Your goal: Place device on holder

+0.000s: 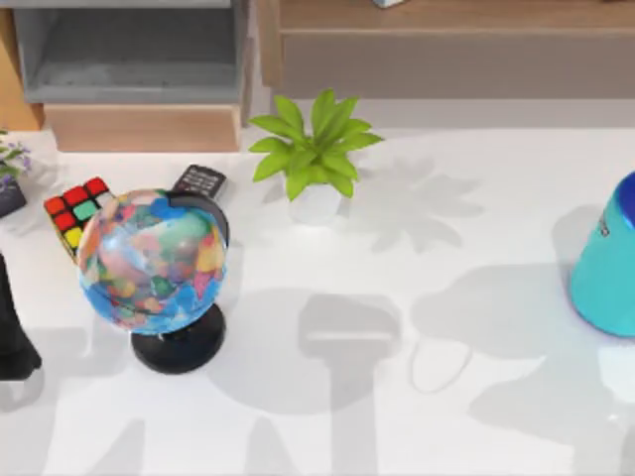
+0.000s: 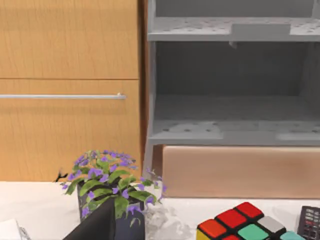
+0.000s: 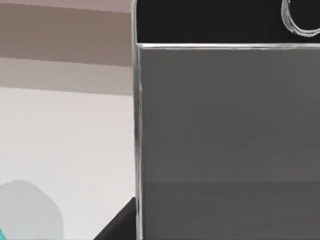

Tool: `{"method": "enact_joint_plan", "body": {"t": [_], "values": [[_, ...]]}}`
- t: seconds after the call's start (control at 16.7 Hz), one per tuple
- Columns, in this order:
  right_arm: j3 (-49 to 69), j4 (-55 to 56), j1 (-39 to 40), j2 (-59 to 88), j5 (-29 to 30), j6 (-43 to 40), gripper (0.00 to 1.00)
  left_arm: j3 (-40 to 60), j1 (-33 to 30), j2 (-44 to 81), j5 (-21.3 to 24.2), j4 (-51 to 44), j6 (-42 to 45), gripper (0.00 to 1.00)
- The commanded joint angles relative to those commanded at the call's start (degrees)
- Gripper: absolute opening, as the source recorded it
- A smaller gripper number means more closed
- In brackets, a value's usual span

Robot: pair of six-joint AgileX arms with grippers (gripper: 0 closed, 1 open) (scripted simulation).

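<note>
Your right wrist view has the device (image 3: 227,135) right up against the camera: grey screen, black bezel, the ring of the home button at the corner, silver edge against the white worktop (image 3: 65,145). You cannot tell from here whether the right fingers are wide, narrow, or holding it. From above, the left arm (image 1: 15,332) sits at the worktop's left edge; its fingers can't be judged either. A globe (image 1: 154,263) stands left of centre, a colour cube (image 1: 77,210) and a black keypad gadget (image 1: 199,181) just behind it, a green plant (image 1: 316,154) mid-worktop, a teal cylinder (image 1: 607,258) at the right edge.
</note>
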Motion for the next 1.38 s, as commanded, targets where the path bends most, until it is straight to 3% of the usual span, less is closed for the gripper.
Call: {"method": "enact_joint_plan", "body": {"t": [0.72,1.38], "values": [[0.6,8.1,1.8,9.7,2.0,4.6,0.00,0.0,0.0,0.0,0.0,0.0,0.0,1.00],[0.6,8.1,1.8,9.7,2.0,4.6,0.83,0.0,0.0,0.0,0.0,0.0,0.0,1.00]]}}
